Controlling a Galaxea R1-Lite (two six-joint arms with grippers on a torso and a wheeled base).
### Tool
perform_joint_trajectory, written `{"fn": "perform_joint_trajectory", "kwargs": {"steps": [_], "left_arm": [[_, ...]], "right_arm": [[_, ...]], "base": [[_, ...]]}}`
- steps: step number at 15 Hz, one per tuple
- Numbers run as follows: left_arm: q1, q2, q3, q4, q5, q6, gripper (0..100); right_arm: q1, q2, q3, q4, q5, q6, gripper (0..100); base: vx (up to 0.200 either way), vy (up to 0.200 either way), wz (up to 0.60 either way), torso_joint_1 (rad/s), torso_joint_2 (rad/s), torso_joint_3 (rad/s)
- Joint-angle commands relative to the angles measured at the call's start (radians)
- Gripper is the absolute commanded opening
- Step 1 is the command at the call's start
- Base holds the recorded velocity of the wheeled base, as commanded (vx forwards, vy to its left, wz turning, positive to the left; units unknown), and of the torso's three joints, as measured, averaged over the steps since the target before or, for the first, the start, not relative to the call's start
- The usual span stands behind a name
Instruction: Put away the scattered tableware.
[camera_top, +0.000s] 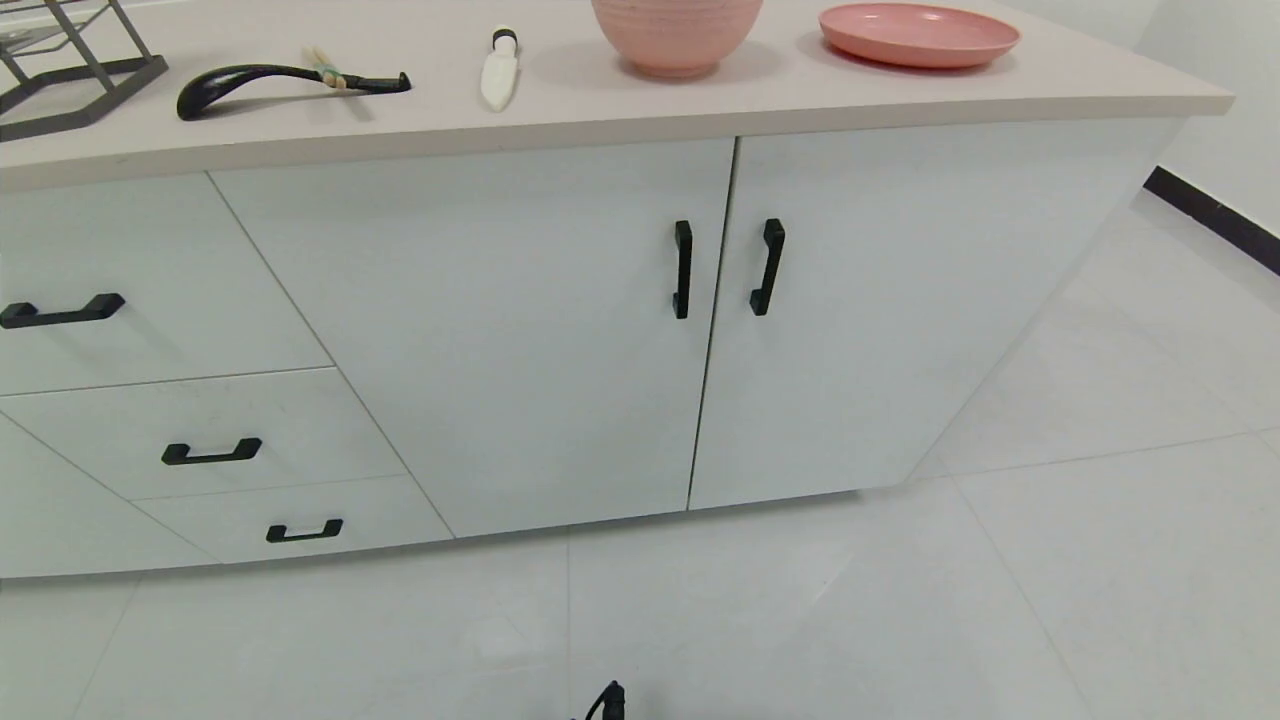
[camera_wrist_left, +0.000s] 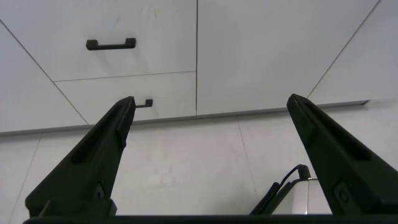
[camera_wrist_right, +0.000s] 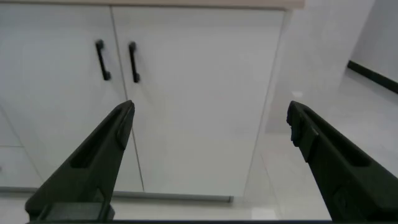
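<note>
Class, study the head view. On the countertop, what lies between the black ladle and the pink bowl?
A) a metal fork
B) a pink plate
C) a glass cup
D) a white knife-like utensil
D: the white knife-like utensil lies on the countertop, with the black ladle on its left and the pink bowl on its right.

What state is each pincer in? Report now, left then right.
Left pincer: open, holding nothing.
Right pincer: open, holding nothing.
</note>
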Motion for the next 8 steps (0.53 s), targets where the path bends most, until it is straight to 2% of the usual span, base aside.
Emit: {"fn": "perform_joint_trajectory", "kwargs": {"steps": [1, 8], "left_arm": [[0.000, 0.001, 0.000, 0.000, 0.000, 0.000, 100], [0.000, 0.001, 0.000, 0.000, 0.000, 0.000, 100]], "right_arm": [[0.000, 0.130, -0.151, 0.053, 0.082, -0.004, 100], [0.008, 0.538, -0.286, 0.048, 0.339, -0.005, 100]], "base": [[0.000, 0.000, 0.00, 0.000, 0.00, 0.000], [0.000, 0.000, 0.00, 0.000, 0.00, 0.000]]}}
